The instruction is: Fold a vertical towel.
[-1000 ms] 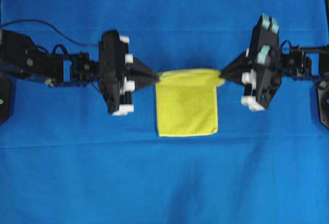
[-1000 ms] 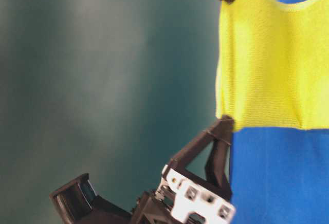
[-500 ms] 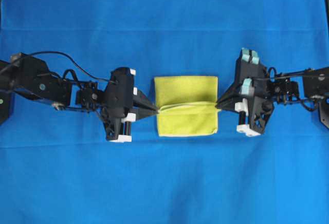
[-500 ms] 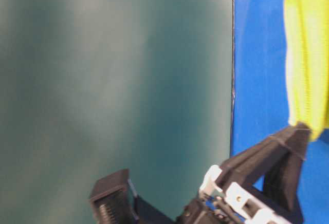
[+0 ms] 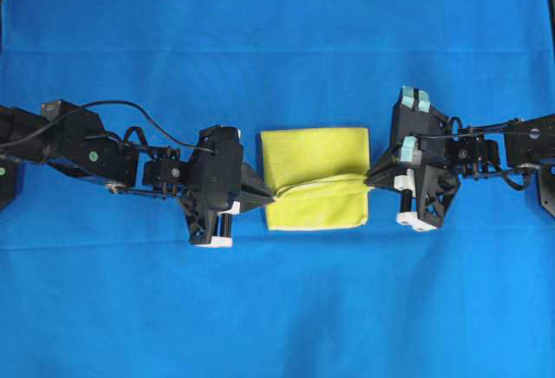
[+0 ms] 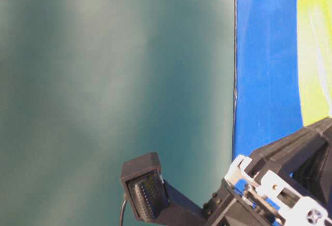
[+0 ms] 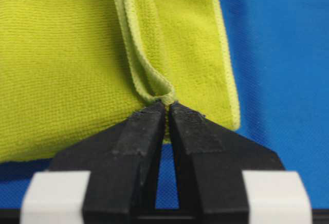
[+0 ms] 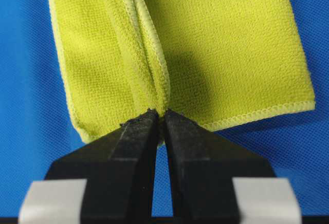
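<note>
The yellow towel (image 5: 316, 157) lies on the blue cloth in the middle of the overhead view. A raised ridge of its hem runs across it from side to side. My left gripper (image 5: 276, 196) is shut on the left end of that ridge. In the left wrist view its tips (image 7: 167, 103) pinch a looped bit of hem, with the towel (image 7: 61, 64) spread beyond. My right gripper (image 5: 369, 179) is shut on the right end. The right wrist view shows its tips (image 8: 160, 112) nipping the doubled edge of the towel (image 8: 231, 49). The left end of the ridge sits nearer the front than the right end.
The large blue cloth (image 5: 277, 309) covers the whole table. Both arms lie low along it, left arm (image 5: 87, 148) and right arm (image 5: 512, 148). In the table-level view a strip of towel (image 6: 316, 55) shows beside a dark green backdrop (image 6: 104, 81).
Both grippers have carried the held hem from the towel's far end toward the front and lowered it. The towel, hanging stretched a second ago, now lies doubled on the cloth.
</note>
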Tool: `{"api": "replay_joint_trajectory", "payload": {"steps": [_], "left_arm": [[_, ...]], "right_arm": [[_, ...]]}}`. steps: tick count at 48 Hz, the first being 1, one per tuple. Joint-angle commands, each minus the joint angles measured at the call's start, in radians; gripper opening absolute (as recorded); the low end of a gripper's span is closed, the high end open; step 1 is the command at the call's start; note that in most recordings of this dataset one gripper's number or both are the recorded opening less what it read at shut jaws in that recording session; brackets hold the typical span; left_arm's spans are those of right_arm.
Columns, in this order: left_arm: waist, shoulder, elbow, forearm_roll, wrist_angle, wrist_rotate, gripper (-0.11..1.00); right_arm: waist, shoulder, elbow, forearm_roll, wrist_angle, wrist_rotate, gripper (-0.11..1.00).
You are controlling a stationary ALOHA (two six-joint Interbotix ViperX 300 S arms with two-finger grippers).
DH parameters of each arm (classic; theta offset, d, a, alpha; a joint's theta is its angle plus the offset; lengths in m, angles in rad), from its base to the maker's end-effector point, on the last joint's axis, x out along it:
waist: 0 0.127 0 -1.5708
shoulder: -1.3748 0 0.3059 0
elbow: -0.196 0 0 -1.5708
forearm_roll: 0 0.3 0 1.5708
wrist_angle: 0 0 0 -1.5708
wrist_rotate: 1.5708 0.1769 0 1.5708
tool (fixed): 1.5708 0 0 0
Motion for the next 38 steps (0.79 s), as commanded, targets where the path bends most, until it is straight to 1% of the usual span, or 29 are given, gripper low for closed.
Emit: {"api": "replay_joint_trajectory", "payload": {"steps": [1,3,4,5,9,11,13,17,21,26,33,38], "left_arm": [[-0.009,-0.012,-0.015,0.000,-0.006,0.000,0.06],[-0.014,-0.012,-0.015,0.000,-0.006,0.000,0.09],[-0.015,-0.014,-0.015,-0.002,-0.006,0.000,0.12],[-0.018,-0.014,-0.014,-0.002,-0.005,0.000,0.14],[-0.035,-0.015,-0.012,0.000,-0.003,0.000,0.32],[-0.043,-0.015,-0.011,0.000,-0.002,0.000,0.40],[-0.049,-0.017,-0.011,0.000,-0.002,0.000,0.45],[-0.069,-0.021,-0.012,-0.002,0.002,0.002,0.53],[-0.094,-0.037,-0.012,0.000,0.003,0.000,0.52],[-0.121,-0.078,-0.006,0.000,0.018,0.003,0.52],[-0.126,-0.189,0.005,0.000,0.100,0.006,0.52],[-0.126,-0.275,0.015,0.000,0.163,0.012,0.52]], "right_arm": [[0.011,-0.005,-0.011,0.003,0.000,0.002,0.09],[0.018,-0.003,-0.012,0.002,0.000,0.002,0.15],[0.023,-0.003,-0.012,0.003,0.000,0.002,0.20],[0.028,-0.003,-0.014,0.003,0.000,0.002,0.29],[0.049,-0.005,-0.014,0.002,0.000,0.002,0.53],[0.061,-0.003,-0.014,0.003,-0.002,0.002,0.60],[0.080,-0.003,-0.014,0.003,-0.005,0.003,0.61],[0.112,-0.005,-0.018,0.006,-0.005,0.008,0.55],[0.150,-0.006,-0.028,0.008,0.000,0.020,0.51],[0.186,-0.026,-0.046,0.008,0.008,0.029,0.52],[0.193,-0.087,-0.066,0.003,0.028,0.028,0.52],[0.193,-0.158,-0.072,-0.011,0.043,0.021,0.52]]}}
